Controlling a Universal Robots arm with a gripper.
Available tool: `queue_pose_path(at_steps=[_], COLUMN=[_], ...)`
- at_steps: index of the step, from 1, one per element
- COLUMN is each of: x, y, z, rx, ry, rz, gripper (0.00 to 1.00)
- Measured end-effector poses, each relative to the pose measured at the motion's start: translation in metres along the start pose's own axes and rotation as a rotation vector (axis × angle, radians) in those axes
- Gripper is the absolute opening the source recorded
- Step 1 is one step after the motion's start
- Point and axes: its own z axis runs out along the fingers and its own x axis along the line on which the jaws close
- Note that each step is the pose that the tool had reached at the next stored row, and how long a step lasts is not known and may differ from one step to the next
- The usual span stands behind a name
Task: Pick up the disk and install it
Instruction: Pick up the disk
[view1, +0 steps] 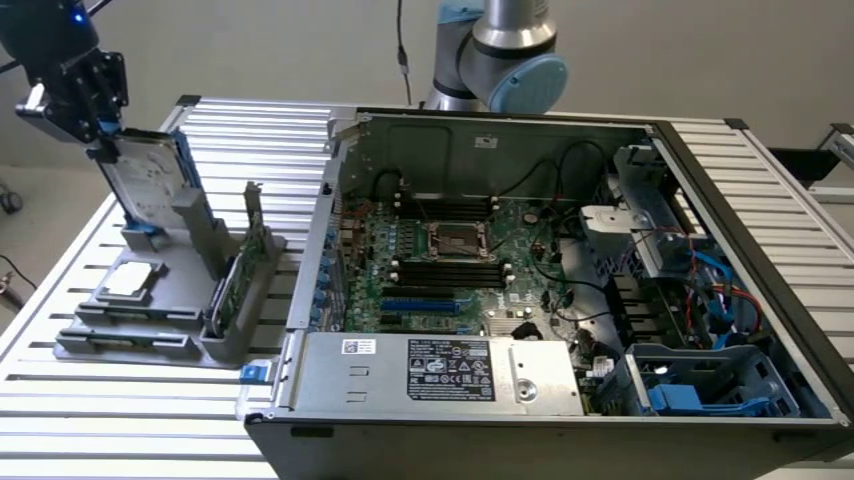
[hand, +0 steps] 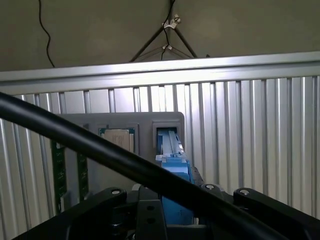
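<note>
Claw (view1: 107, 148) clamped on the disk (view1: 150, 180)
I see it upright, gripped by its top edge, at the grey stand (view1: 134, 345).

Illumination in the exterior view is bright, even and diffuse; shadows are soft and short. The ribbed table (view1: 80, 400) returns mild glare along its slats. The interior of the computer case (view1: 454, 140) lies in soft shadow. In the wrist view the background wall is dimmer, the black cable (hand: 75, 140) reads as an unlit band, and the disk (hand: 175, 165) is evenly lit.
</note>
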Motion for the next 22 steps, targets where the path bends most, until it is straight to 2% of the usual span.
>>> queue_pose_path(at_steps=[14, 18, 22], x=[0.001, 0.001, 0.002], y=[-0.0062, -0.0134, -0.0254], z=[-0.0373, -0.0482, -0.0597], rx=[-0.0079, -0.0094, -0.0117], ry=[0.0006, 0.0007, 0.0009], rz=[0.000, 0.000, 0.000], gripper=[0.33, 0.33, 0.33])
